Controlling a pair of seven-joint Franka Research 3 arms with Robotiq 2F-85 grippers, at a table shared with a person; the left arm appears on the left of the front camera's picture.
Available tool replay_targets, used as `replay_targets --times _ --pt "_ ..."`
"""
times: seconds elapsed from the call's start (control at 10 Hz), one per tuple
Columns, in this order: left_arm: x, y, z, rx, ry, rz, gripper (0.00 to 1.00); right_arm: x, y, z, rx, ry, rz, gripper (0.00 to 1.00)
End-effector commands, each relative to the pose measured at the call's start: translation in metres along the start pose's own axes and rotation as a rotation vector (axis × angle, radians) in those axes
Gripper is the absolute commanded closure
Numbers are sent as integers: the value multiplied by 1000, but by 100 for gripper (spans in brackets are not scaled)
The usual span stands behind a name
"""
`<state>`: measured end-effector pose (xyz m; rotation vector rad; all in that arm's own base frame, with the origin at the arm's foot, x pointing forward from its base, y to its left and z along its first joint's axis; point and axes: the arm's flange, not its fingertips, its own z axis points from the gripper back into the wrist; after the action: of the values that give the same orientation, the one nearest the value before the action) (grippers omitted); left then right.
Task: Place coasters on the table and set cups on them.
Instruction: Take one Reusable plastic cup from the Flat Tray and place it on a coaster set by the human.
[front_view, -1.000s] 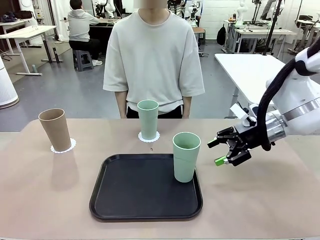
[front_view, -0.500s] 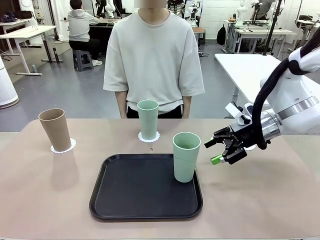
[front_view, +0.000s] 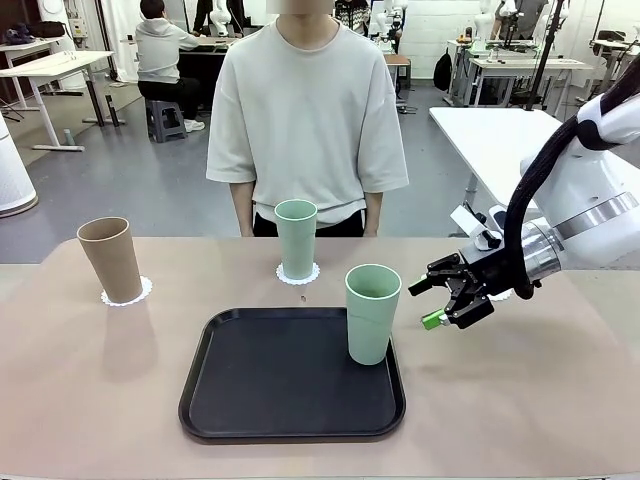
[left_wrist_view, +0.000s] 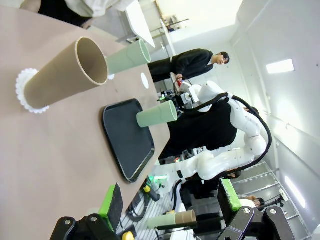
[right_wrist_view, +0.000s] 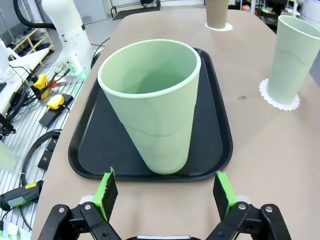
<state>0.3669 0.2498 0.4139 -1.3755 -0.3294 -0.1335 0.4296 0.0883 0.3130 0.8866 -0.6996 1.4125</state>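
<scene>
The left claw (left_wrist_view: 170, 200) looks along the table (front_view: 540, 400) from its left end. Its green pads stand wide apart with nothing between them.

Near the far-left corner, the brown cup (front_view: 110, 258) stands upright on a coaster (front_view: 128, 293), whose lacy rim shows round the cup's base.

At the middle of the far edge, a mint cup (front_view: 296, 238) stands upright on a second coaster (front_view: 298, 273). A person (front_view: 305, 110) stands just behind it.

Nearer the robot, a black tray (front_view: 260, 390) lies flat at the table's middle, close to the near edge. The other mint cup (front_view: 372, 313) stands upright on the tray, by its far-right corner, with no coaster under it.

Just right of that cup, the right claw (front_view: 424, 303) hangs low over the table, off the tray's right edge, pointing at the cup. In the right wrist view its pads are spread wide, wider than the cup. The cup's base sits just ahead of the fingertips (right_wrist_view: 218, 182), lined up with the gap between them and untouched.

The third coaster (left_wrist_view: 144, 80) lies bare on the table's right part, toward the far edge and past the middle cup, as the left wrist view shows.
</scene>
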Motion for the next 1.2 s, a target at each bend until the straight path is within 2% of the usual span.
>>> replay_targets --times 0.0,0.2,0.5,0.8,0.9,1.1 --pt "0 -2 1 2 -7 6 0 0 0 0 0 0 0 0" --pt "0 -2 1 2 -7 6 0 -11 1 3 43 -52 29 0" --pt "0 -2 1 2 -7 6 0 -28 12 10 41 -192 36 0" --pt "0 -2 1 2 -7 6 0 -37 14 -7 0 -226 45 0" --pt "0 -2 1 2 -7 6 0 -36 13 -16 -33 -226 94 0" --pt "0 -2 1 2 -7 6 0 -36 8 -32 -21 -250 125 0"
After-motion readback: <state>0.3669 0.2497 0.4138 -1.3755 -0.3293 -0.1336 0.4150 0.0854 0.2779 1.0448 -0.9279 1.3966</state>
